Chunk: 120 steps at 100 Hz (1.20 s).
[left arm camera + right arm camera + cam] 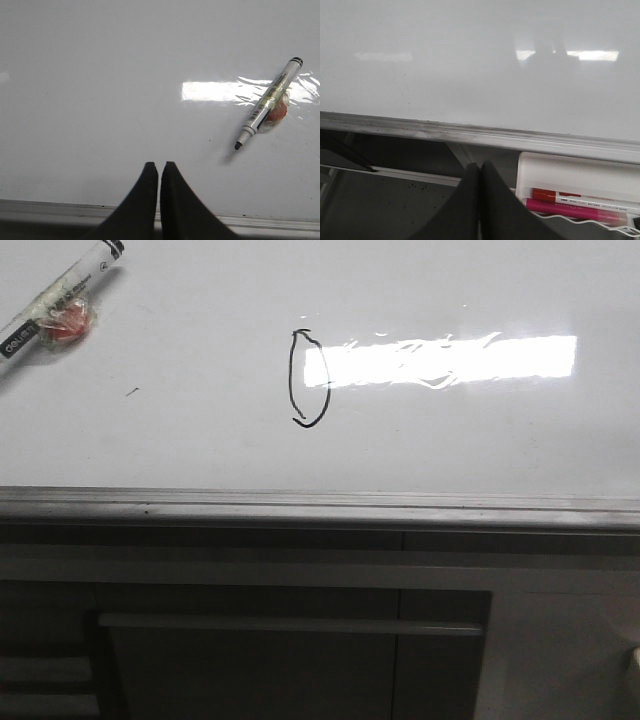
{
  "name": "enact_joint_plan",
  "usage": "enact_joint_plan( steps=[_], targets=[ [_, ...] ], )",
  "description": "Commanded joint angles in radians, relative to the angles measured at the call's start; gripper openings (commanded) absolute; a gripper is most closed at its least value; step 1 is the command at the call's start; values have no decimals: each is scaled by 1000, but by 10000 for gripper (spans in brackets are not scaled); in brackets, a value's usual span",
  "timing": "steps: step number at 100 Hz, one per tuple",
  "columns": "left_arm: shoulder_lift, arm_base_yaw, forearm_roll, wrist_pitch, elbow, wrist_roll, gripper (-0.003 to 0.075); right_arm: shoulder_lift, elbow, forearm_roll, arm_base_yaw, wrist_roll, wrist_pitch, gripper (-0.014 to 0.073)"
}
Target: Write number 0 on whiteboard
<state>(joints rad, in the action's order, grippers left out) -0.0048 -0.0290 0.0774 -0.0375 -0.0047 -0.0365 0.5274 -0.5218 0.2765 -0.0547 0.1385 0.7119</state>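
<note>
A tall, narrow black number 0 (309, 378) stands drawn on the glossy whiteboard (200, 440), just left of a bright glare patch. A black-tipped marker (267, 104) lies loose on the whiteboard (100, 75), its tip bare, resting on a small red and clear lump (279, 112); in the front view the marker (60, 298) is at the far left corner. My left gripper (159, 166) is shut and empty near the board's front rail, apart from the marker. My right gripper (480, 166) is shut and empty below the whiteboard (470, 60). Neither gripper shows in the front view.
A silver-grey rail (320, 508) edges the board's front. Below it is a grey cabinet front with a bar handle (290, 625). A white tray (570, 172) under the rail holds a red marker (580, 198) and a magenta marker (570, 210). A tiny dark speck (131, 391) marks the board.
</note>
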Motion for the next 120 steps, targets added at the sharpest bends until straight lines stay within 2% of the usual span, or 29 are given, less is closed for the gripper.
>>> enact_joint_plan(
  steps=[1, 49, 59, 72, 81, 96, 117, 120],
  targets=[
    [-23, -8, 5, 76, 24, 20, -20, 1, -27, 1, 8, -1, -58, -73],
    [-23, -8, 5, 76, 24, 20, -20, 1, -27, 1, 8, -1, -60, -73],
    [-23, -8, 5, 76, 24, 20, -20, -55, 24, -30, 8, 14, -156, -73],
    [-23, -8, 5, 76, 24, 20, -20, -190, 228, -63, 9, 17, -479, -73],
    [-23, -8, 5, 76, 24, 20, -20, -302, 361, -63, 9, 17, -634, -73],
    [-23, -8, 5, 76, 24, 20, -20, -446, 468, -63, 12, 17, -668, -73],
    [-23, -8, 5, 76, 24, 20, -20, -526, 544, -63, 22, 17, -756, -73],
    [-23, -8, 5, 76, 24, 20, -20, -539, 544, -63, 24, 17, -734, -73]
  ],
)
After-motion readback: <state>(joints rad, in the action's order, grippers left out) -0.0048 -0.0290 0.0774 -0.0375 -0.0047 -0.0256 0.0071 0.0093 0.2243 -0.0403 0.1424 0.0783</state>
